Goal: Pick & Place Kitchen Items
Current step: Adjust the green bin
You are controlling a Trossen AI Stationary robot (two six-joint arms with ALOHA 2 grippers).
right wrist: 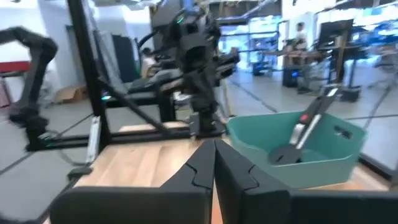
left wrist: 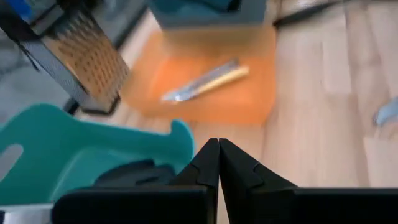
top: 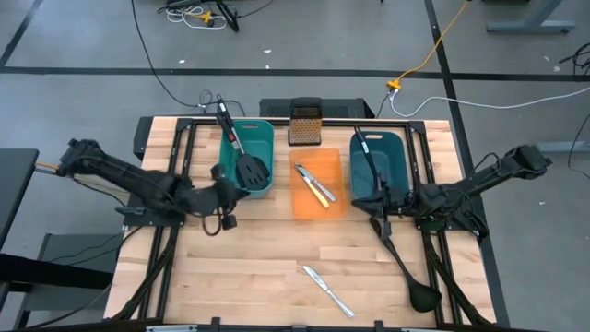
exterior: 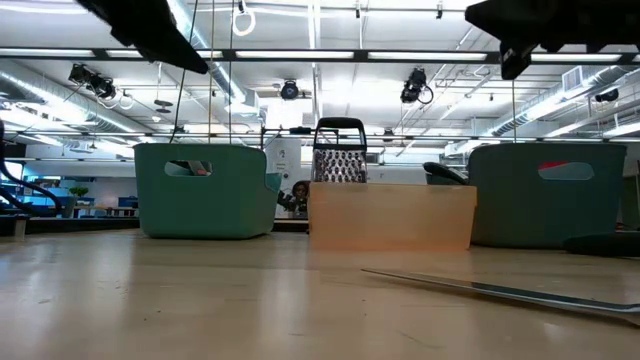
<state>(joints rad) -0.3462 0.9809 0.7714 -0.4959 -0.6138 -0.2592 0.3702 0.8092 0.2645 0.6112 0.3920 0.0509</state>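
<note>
A black slotted spatula (top: 251, 170) leans in the left teal bin (top: 261, 136), its handle (top: 225, 118) sticking out over the far rim; it also shows in the right wrist view (right wrist: 305, 134). Knives, one yellow-handled (top: 315, 184), lie in the orange bin (top: 302, 205); they also show in the left wrist view (left wrist: 205, 83). A long black utensil (top: 370, 161) lies in the right teal bin (top: 398, 152). A black ladle (top: 404, 263) and a silver knife (top: 327, 290) lie on the table. My left gripper (top: 228, 192) (left wrist: 219, 149) is shut and empty beside the left bin. My right gripper (top: 387, 208) (right wrist: 214, 152) is shut and empty near the ladle's handle end.
The upright metal box grater (top: 305, 124) stands at the far edge behind the orange bin. Bare wood lies in the table's near left (top: 240, 277). In the low view the knife (exterior: 500, 291) lies in front of the bins.
</note>
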